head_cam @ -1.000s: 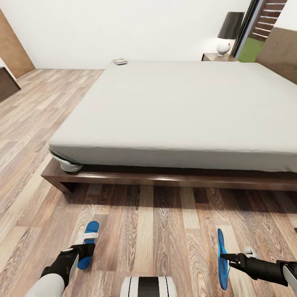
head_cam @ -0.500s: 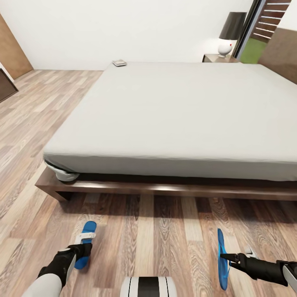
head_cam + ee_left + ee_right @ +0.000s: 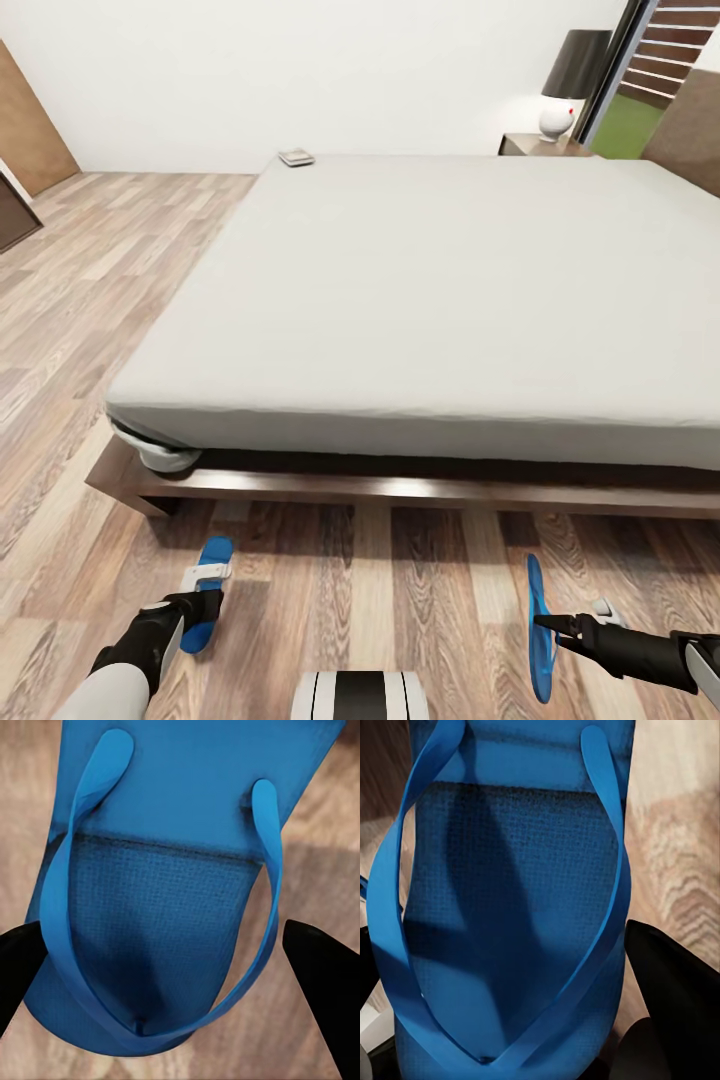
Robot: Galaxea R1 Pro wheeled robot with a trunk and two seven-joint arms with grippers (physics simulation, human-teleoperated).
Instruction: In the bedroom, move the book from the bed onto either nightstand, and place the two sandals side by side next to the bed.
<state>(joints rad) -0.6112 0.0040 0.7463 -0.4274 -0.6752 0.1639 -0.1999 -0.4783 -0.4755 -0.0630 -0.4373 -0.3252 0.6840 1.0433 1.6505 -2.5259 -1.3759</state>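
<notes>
From the head view, the left gripper [image 3: 200,607] is carrying one sandal [image 3: 207,592] flat and the right gripper [image 3: 548,623] is carrying the other sandal [image 3: 538,640] on edge, both above the floor [image 3: 380,590] beside the bed [image 3: 420,290], ready for setting down; the book [image 3: 296,157] is lying at the mattress's far corner (nightstand [image 3: 540,146] beyond). In the left wrist view, fingers [image 3: 322,975] are flanking the sole. In the right wrist view, a finger [image 3: 675,990] is pressing beside the straps.

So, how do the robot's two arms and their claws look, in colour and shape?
Both arms are white tubes that end in black wrist sections. The left claw and the right claw are black with thin pointed fingers, with small white parts beside them. No cables or markings are visible.
</notes>
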